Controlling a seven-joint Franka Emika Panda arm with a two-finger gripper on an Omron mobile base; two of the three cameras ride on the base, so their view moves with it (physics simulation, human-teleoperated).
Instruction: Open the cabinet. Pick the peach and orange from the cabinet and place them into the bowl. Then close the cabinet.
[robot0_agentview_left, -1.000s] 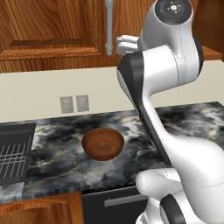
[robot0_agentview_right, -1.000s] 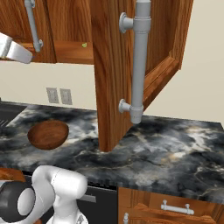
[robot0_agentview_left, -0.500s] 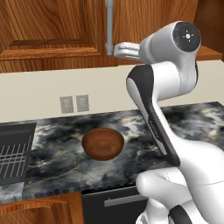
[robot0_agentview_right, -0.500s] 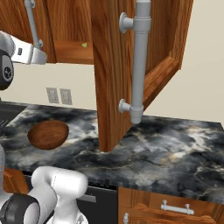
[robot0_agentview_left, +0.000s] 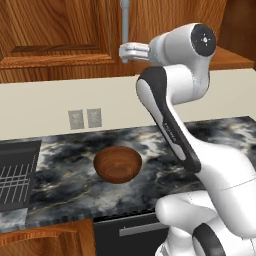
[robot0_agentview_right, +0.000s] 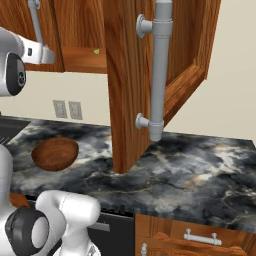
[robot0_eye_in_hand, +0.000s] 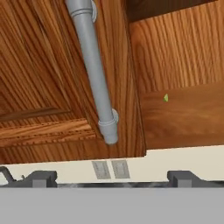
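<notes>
Spread wide and holding nothing, my end effector (robot0_agentview_left: 125, 50) sits at the upper middle of the left base view, level with the lower end of the grey bar handle (robot0_agentview_left: 124, 27) on the shut left door of the cabinet (robot0_agentview_left: 60, 35). In the right base view the end effector (robot0_agentview_right: 47, 55) shows at the upper left, just beside that same handle (robot0_agentview_right: 35, 20); whether it touches the bar I cannot tell. In the hand view my two dark fingertips (robot0_eye_in_hand: 41, 178) rise far apart along the bottom, and the handle (robot0_eye_in_hand: 94, 74) runs diagonally from the top down to the middle, ending above the pair of wall outlets (robot0_eye_in_hand: 109, 168).

The right door (robot0_agentview_right: 150, 75) of the cabinet stands swung open (it takes up the centre of the right base view, its long handle (robot0_agentview_right: 160, 70) facing the camera). Behind it the bottom shelf (robot0_agentview_right: 82, 57) is exposed, and a small yellow-green speck on it, the orange (robot0_agentview_right: 96, 51), sits at upper left of centre; the hand view shows it too (robot0_eye_in_hand: 165, 98), right of centre on the shelf (robot0_eye_in_hand: 183, 113).

The bowl (robot0_agentview_left: 118, 164) rests upright on the dark marbled desk (robot0_agentview_left: 70, 175), left of centre in the left base view, and at the left edge of the right base view (robot0_agentview_right: 55, 153). A dark sink with a wire rack in it lies at the far left of the desk.
</notes>
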